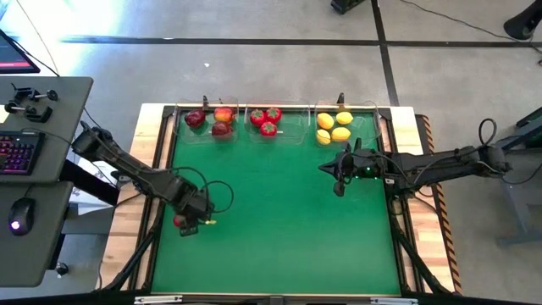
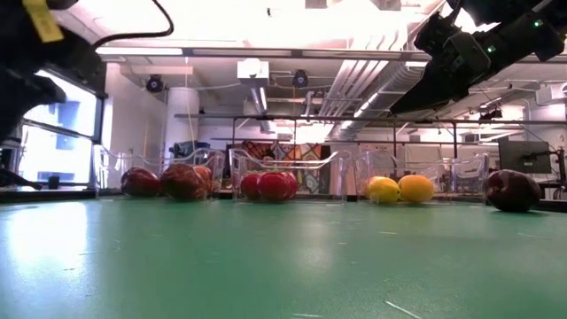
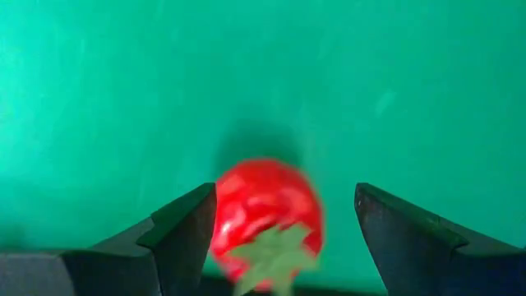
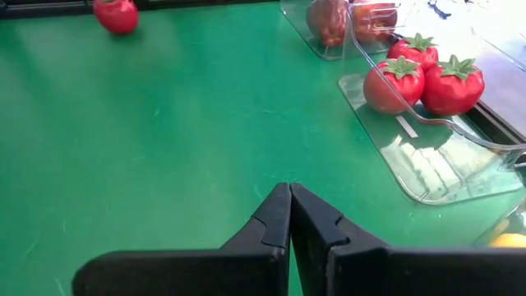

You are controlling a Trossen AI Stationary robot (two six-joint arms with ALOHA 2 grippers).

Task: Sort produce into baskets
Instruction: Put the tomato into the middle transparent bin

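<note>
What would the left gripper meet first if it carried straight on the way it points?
The left gripper, jaws open, points down at the bright red green-topped toy fruit lying between its fingers on the green mat; it likely meets the fruit first.

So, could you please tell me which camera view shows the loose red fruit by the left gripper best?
The left wrist view: the red green-topped fruit lies between the open left gripper. The high view shows a red sliver, the right wrist view a far shape.

The middle of the green mat lies bare, giving wide passage between the two arms. Three clear bins line its far edge, and one red fruit sits between the left claw's spread fingers near the mat's left edge.
</note>
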